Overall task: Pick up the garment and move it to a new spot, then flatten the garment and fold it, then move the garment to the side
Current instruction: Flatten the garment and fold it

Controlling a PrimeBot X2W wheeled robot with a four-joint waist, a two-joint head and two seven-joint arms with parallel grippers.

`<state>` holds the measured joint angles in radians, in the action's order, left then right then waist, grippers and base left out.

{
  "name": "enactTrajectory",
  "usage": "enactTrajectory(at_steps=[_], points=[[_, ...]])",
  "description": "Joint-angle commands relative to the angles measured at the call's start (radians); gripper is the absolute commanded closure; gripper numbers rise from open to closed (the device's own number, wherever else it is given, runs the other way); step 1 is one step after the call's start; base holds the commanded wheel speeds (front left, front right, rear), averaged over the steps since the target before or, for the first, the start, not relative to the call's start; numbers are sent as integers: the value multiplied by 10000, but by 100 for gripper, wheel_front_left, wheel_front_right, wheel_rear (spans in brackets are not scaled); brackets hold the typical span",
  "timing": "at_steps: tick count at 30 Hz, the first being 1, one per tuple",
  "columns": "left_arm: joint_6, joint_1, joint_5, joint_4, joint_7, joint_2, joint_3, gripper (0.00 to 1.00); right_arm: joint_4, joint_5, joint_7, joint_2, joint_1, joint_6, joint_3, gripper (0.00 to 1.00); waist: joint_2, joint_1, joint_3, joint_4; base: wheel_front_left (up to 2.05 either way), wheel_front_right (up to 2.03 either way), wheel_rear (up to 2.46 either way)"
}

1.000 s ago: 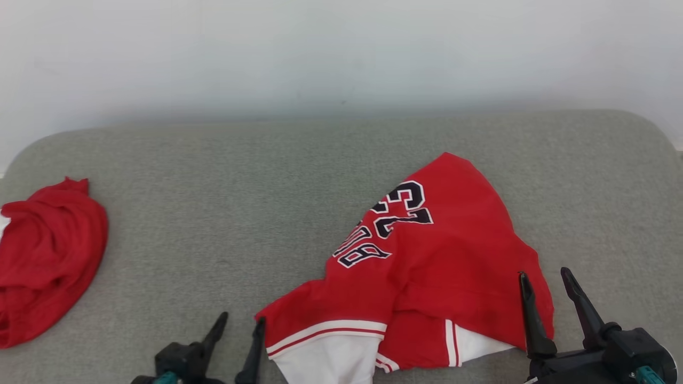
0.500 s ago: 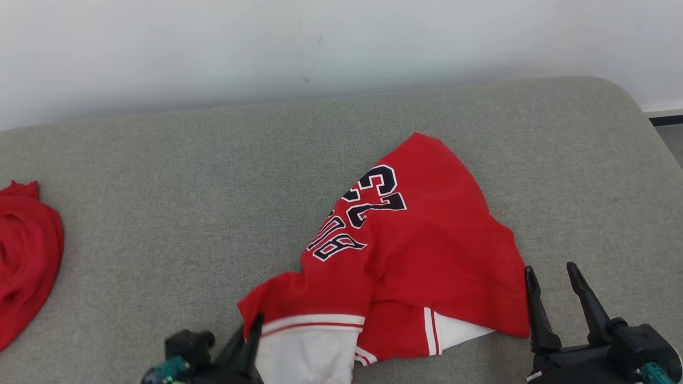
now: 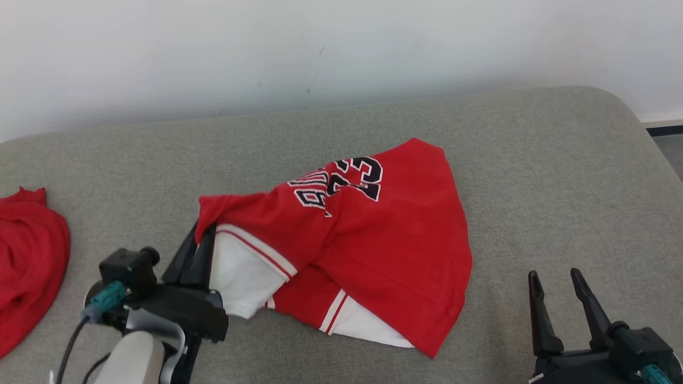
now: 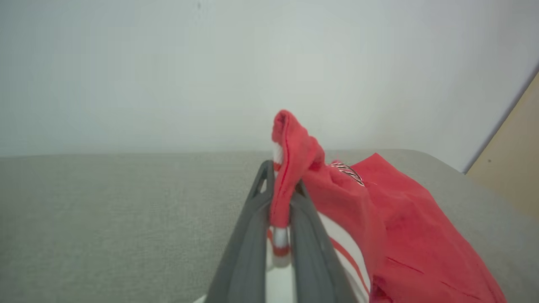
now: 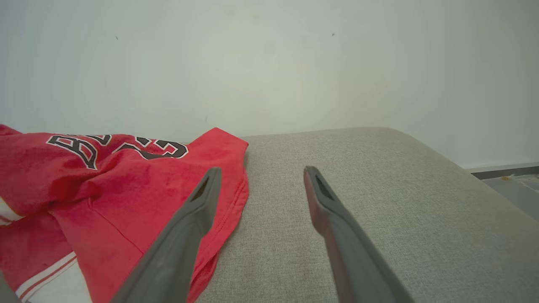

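The garment (image 3: 384, 234) looks soft, light and floppy. The left gripper (image 4: 283, 176) has its jaws clamped on a trimmed corner; the right gripper (image 3: 554, 273), jaws wide, could take the opposite hem.

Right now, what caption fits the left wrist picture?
Left gripper shut on a red jersey corner above the grey cushion.

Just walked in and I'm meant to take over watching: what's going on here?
The robot's left tool is shut on a corner of the red jersey, at its red-and-white trim; the rest lies crumpled on the grey cushion. The right tool is open, to the jersey's right, holding nothing. Another red garment lies at the far left. Nothing is flattened or folded yet.
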<state>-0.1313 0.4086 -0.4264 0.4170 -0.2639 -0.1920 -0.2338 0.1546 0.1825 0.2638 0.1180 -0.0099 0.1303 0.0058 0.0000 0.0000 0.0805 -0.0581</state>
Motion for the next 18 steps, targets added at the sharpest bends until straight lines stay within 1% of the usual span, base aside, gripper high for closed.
enactTrajectory(at_steps=[1, 4, 5, 6, 7, 14, 16, 18], points=[[21, -230, -5, 398, -6, -50, -61, 100, 75, 7, 12, -64, 78, 11, -8, 0, 0, 0, -13, 16, 0, 0, 0], [58, -416, 122, 1047, -7, -96, -79, 100, 125, 18, 12, -106, 90, 11, 20, 0, 0, 0, -9, 56, 0, 0, 0], [100, -437, 193, 1140, -8, -105, 8, 40, 147, 22, 10, -112, 84, 11, 23, 0, 0, 0, -8, 70, 0, 0, 0], [100, -437, 193, 1140, -8, -105, 8, 40, 147, 22, 10, -112, 84, 11, 23, 0, 0, 0, -8, 70, 0, 0, 0], [141, -527, 214, 1262, -7, -68, 102, 0, 163, 27, 12, -115, 75, 11, 28, 0, 0, 0, -5, 83, 0, 0, 0], [193, -1467, 266, 773, -7, 200, 1390, 0, 189, 95, 10, -42, 79, 11, -22, 0, 0, 0, 45, 197, 0, 0, 0], [113, -1998, 415, 662, -7, 297, 1481, 0, 196, 104, 12, -53, 90, 11, 6, 0, 0, 0, 86, 190, 0, 0, 0], [94, -2341, 495, 815, -7, 319, 1299, 0, 196, 104, 12, -45, 66, 11, 9, 0, 0, 0, 141, 187, 0, 0, 0]])
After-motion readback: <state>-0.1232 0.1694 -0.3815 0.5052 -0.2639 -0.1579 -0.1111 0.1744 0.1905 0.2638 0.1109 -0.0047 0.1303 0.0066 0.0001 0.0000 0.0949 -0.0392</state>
